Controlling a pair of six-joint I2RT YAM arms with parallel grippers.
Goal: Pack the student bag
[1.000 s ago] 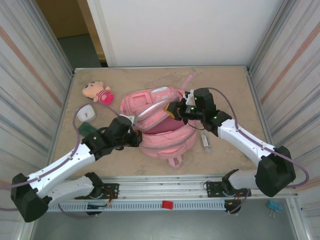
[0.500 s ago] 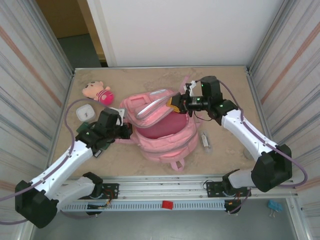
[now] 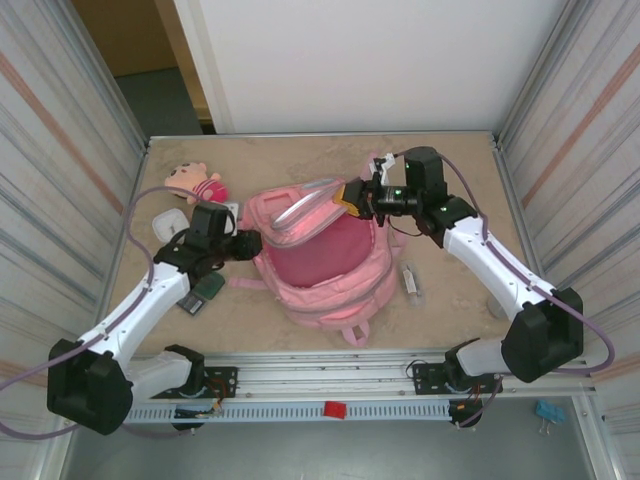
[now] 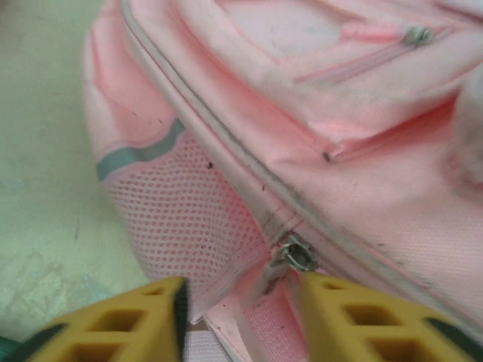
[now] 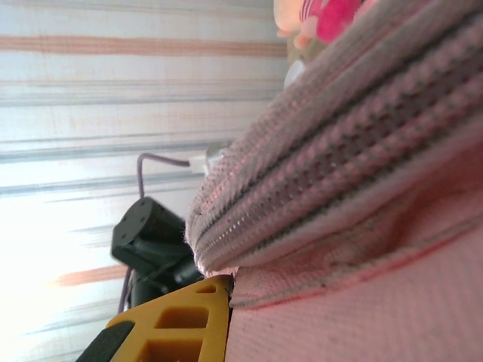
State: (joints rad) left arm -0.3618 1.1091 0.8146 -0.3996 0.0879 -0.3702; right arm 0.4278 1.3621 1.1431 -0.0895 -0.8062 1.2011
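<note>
The student bag (image 3: 325, 265) lay in the middle of the surface (image 3: 450, 180), its main compartment gaping upward and the dark pink lining showing. My right tool (image 3: 352, 198) was closed on the zippered rim of the flap (image 3: 305, 205) at the bag's far side, holding it lifted. My left tool (image 4: 241, 317) sat at the bag's left flank with its fingers spread apart, gripping nothing. The zipper slider (image 4: 296, 254) stood just beyond the gap between them, beside the mesh side pocket (image 4: 177, 219).

I judged the bag light and floppy: thin fabric that would fold and slide rather than stand, so a hold on bare cloth would only bunch. The stitched zipper rim and the slider looked like the firm places to pinch. The plush doll (image 3: 195, 183) lay near the far left corner, apart from the bag.
</note>
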